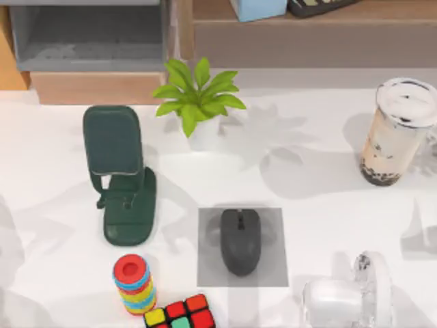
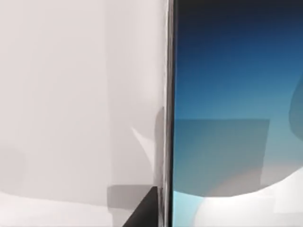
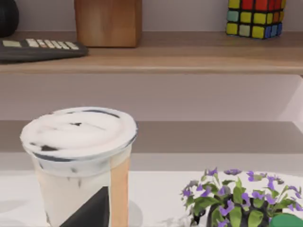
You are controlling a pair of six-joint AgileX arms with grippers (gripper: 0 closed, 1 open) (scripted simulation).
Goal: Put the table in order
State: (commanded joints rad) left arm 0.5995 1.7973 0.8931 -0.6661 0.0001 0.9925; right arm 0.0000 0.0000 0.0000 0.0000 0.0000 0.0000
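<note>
The white table (image 1: 321, 137) carries a green phone stand (image 1: 121, 174) at the left and a small leafy plant (image 1: 198, 96) at the back middle. A black mouse (image 1: 240, 240) lies on a grey mat (image 1: 273, 270). A milk tea cup (image 1: 396, 133) stands at the right, close up in the right wrist view (image 3: 78, 165). A dark edge of my right gripper (image 3: 90, 210) crosses the cup's lower part. A dark edge of my left gripper (image 2: 142, 213) lies against a white surface beside a blue panel (image 2: 227, 94).
A ring-stack toy (image 1: 134, 283) and a colour cube (image 1: 181, 313) sit at the front left, a clear glass mug (image 1: 355, 294) at the front right. The wooden shelf (image 1: 300, 20) along the back holds a blue box (image 1: 258, 8) and a calculator (image 3: 40, 47). A purple-flowered plant (image 3: 236, 196) stands near the cup.
</note>
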